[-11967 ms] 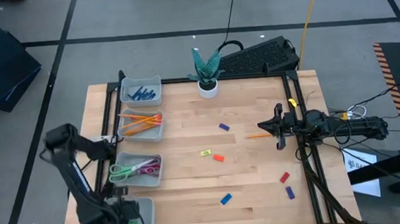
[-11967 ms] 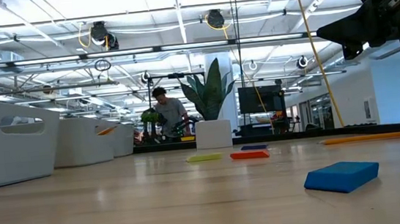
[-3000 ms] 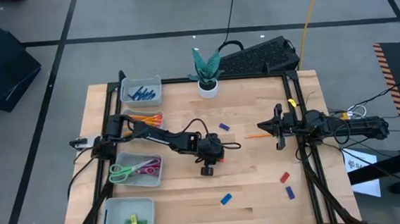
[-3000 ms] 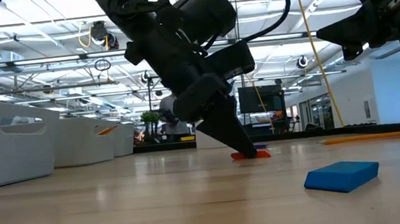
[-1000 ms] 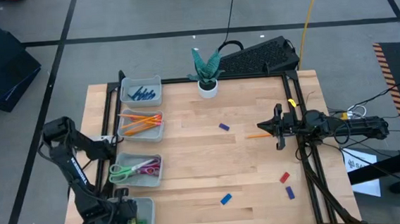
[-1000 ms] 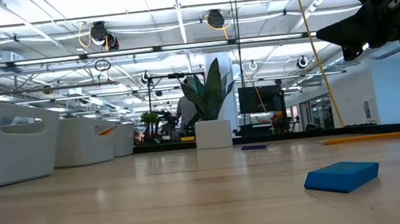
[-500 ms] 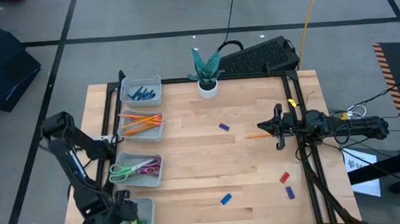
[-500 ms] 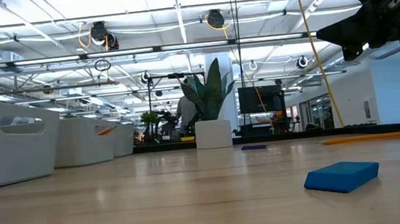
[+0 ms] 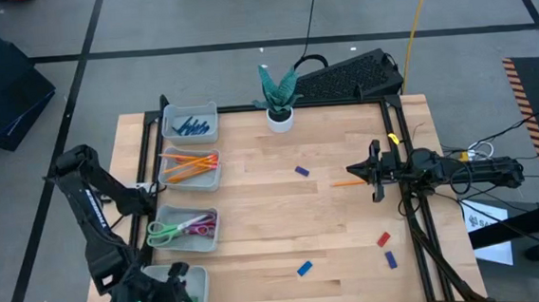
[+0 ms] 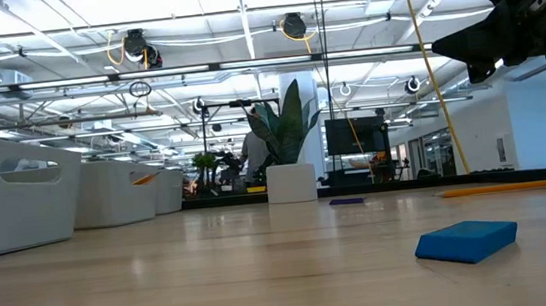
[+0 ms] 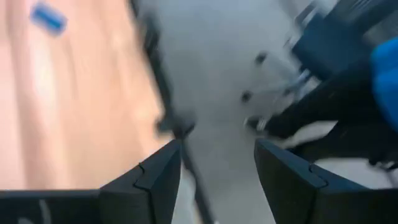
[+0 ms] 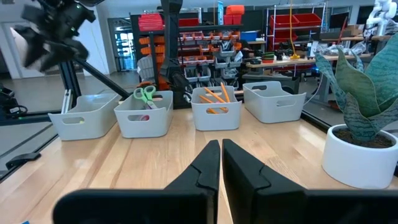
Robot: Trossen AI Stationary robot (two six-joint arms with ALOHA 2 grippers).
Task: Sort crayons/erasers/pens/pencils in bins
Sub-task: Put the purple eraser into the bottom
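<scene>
Hovering over the near-left bin (image 9: 195, 288), the left claw (image 9: 176, 289) gapes empty; the right claw (image 9: 377, 171) waits pinched closed above the table (image 9: 332, 232).

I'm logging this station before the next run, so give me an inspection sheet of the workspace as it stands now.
Surface: wooden table, dry, no spills seen.
Job's things: four bins in a row along the left edge; pens in the far one, pencils in the next, scissors in the third. Loose on the table: blue eraser, purple eraser, red eraser, one more beside it, one orange pencil.
Clutter: potted plant at the far edge.
Grippers: left gripper open, over the nearest bin; right gripper shut, parked at the right edge.
Cables: black cable behind the plant, bundle right of the table.
Surroundings: large black case-like object behind the table.
</scene>
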